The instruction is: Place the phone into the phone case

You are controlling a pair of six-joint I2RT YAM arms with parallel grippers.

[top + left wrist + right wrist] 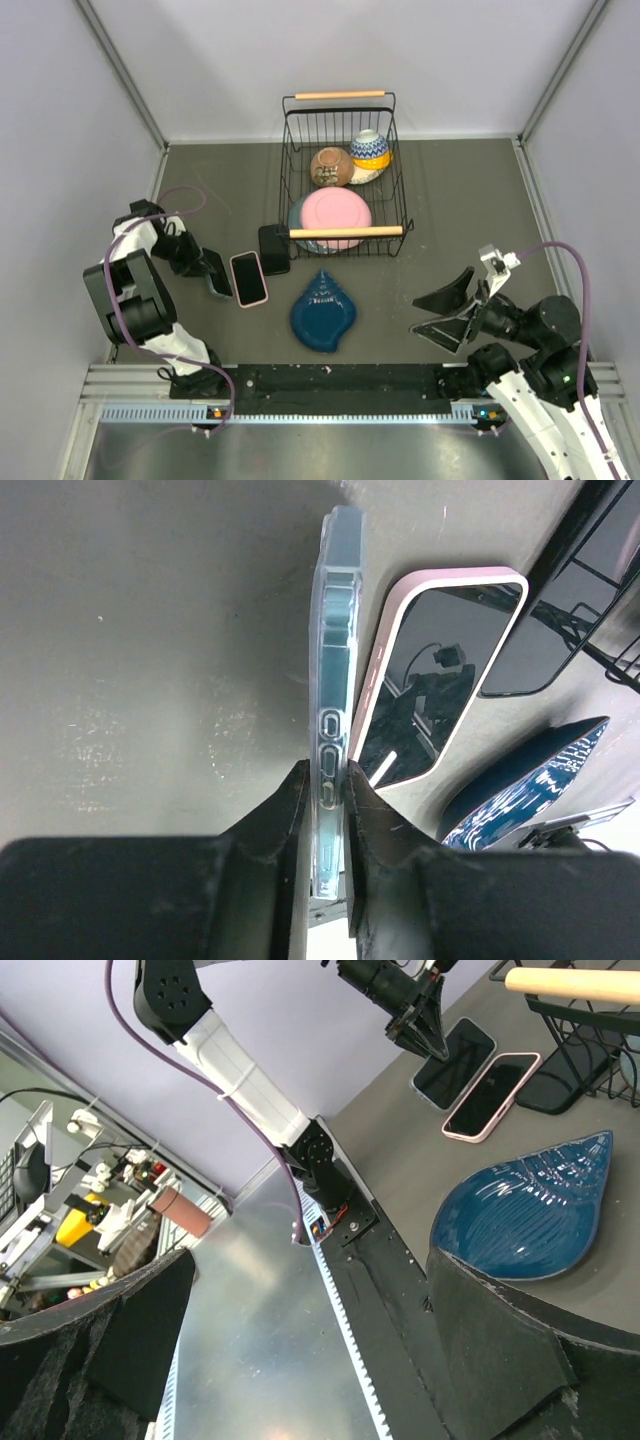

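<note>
Purple cables (586, 290) trail black-and-white arms (125, 290); left tool (325, 780) and right tool (440, 312) are black.

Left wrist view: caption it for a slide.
Left gripper pinches the clear phone case on edge, beside the pink-rimmed phone lying screen-up.

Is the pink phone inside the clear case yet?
Out: pink phone lies on table beside the clear case held by left gripper.
</note>
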